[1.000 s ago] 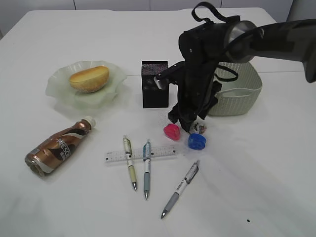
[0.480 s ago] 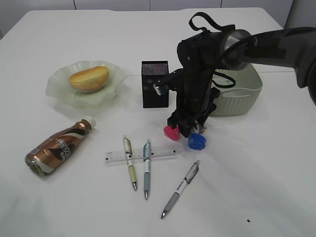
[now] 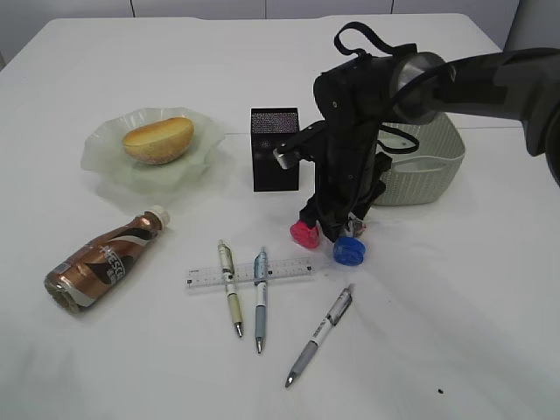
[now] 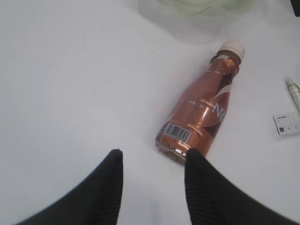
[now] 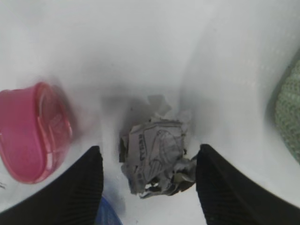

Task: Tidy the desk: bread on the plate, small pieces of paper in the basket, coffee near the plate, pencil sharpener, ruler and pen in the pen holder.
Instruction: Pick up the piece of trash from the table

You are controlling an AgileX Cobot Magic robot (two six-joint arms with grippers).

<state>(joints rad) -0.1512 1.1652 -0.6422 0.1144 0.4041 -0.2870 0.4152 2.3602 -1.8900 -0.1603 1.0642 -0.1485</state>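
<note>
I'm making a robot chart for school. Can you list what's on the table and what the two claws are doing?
plate: bread sits on the green plate
coffee: bottle lying on its side
paper: crumpled ball on the table between the right gripper fingers, not held yet
sharpeners: pink, blue
pens: three, two across the ruler
left gripper: open, empty, near the bottle

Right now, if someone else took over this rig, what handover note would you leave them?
Right gripper: open, astride the crumpled paper, not closed on it.
Left gripper: open, empty, near the base of the coffee bottle.
Done: bread on the plate.
Left: paper into the basket; coffee bottle, lying down, to the plate; pink sharpener, blue sharpener, ruler and three pens into the pen holder.
</note>
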